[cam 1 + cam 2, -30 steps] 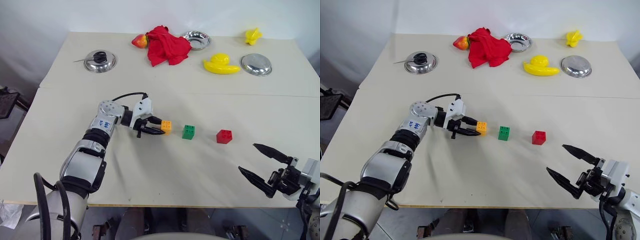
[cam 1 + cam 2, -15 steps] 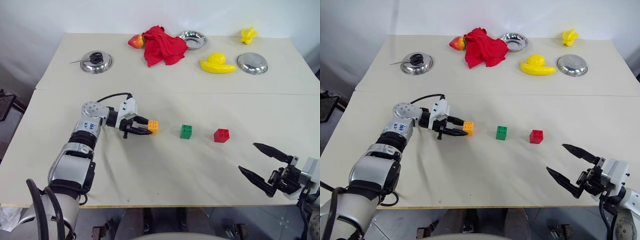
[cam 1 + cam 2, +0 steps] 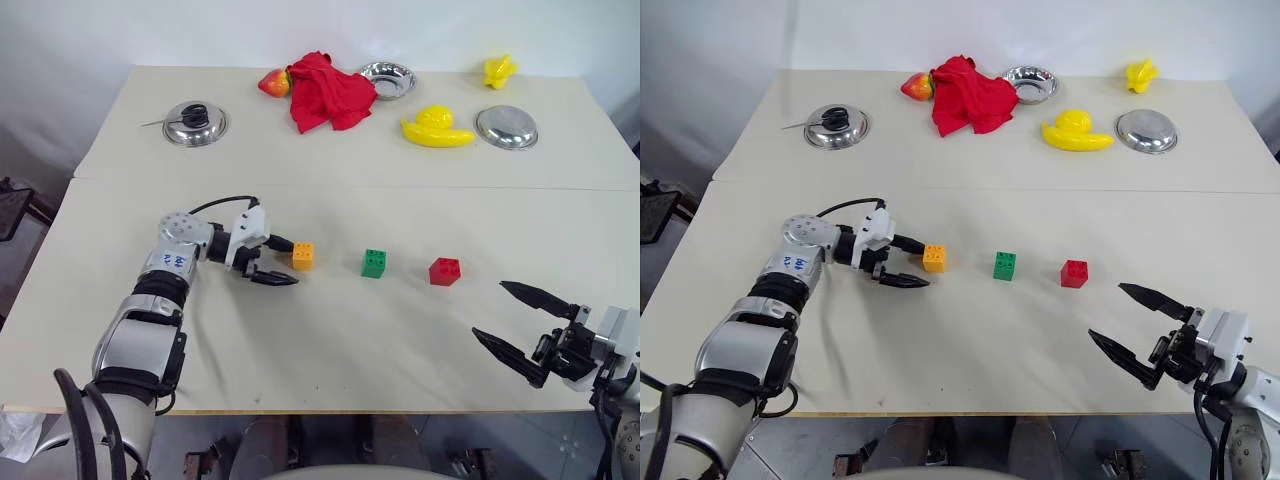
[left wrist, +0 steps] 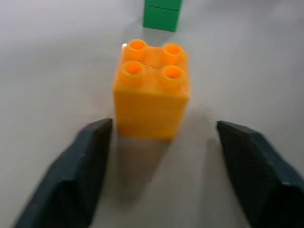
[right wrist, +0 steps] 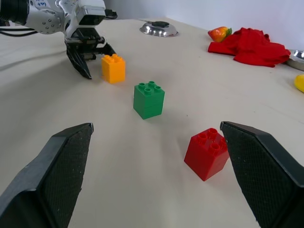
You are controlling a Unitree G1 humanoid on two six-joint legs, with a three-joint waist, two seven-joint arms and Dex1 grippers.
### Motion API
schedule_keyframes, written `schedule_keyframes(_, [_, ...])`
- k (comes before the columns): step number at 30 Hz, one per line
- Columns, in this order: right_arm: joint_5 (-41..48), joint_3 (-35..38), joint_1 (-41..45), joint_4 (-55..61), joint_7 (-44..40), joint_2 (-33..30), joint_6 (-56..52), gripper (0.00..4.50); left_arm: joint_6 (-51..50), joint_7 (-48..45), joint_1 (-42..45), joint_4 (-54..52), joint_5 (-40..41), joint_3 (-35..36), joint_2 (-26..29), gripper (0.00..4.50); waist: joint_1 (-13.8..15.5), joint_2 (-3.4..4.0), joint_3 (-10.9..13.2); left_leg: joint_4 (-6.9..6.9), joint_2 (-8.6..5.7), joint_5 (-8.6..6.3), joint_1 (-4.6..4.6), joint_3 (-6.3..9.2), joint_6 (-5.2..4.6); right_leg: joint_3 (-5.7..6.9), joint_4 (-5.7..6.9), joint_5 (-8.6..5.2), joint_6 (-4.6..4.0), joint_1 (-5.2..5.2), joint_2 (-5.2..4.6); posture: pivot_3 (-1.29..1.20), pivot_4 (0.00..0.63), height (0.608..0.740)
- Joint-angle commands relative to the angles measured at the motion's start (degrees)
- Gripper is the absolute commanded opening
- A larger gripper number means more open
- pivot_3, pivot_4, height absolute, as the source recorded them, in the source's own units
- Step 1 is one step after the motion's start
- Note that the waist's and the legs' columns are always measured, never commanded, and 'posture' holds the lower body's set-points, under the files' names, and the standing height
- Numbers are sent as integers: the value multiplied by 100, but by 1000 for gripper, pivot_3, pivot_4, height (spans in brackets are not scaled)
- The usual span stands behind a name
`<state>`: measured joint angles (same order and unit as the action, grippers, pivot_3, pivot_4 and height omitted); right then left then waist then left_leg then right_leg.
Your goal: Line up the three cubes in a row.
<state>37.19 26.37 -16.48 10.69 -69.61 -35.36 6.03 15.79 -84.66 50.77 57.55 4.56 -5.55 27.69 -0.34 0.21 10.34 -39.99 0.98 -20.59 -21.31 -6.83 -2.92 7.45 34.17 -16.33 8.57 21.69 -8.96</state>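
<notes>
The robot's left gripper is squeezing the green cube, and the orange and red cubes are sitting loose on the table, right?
Not quite. The left gripper isn't squeezing anything: its fingers are open beside the orange cube, as the left wrist view shows. The green cube and red cube sit loose on the table.

Silver arms, black-fingered gripper [image 3: 276,262]
</notes>
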Motion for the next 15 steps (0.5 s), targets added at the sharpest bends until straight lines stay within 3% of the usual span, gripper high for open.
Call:
schedule_keyframes(1, [137, 278, 12, -159, -232, -297, -44, 4500, -350, -614, -645, -1118, 629, 458, 754, 3703, -29, 0, 0, 1, 3, 0, -1, -1, 0, 0, 0, -1, -1, 3, 1, 0, 150, 740])
schedule_keyframes(7, [211, 767, -65, -921, -845, -832, -43, 4500, -1244, -264, -2658, -3078, 1587, 1393, 1900, 3703, -117, 5, 2, 3, 2, -1, 4, 8, 2, 1, 5, -3, -6, -2, -14, 0, 150, 740])
schedule_keyframes(15, [-52, 766, 318, -1830, -1254, -1066, 297, 4500, -1880, 1368, -5197, -5395, 1958, 2641, 1821, 3703, -6, 11, 7, 0, -19, -9, 10, 26, -9, -13, -12, -3, -6, -13, -90, 0, 150, 740])
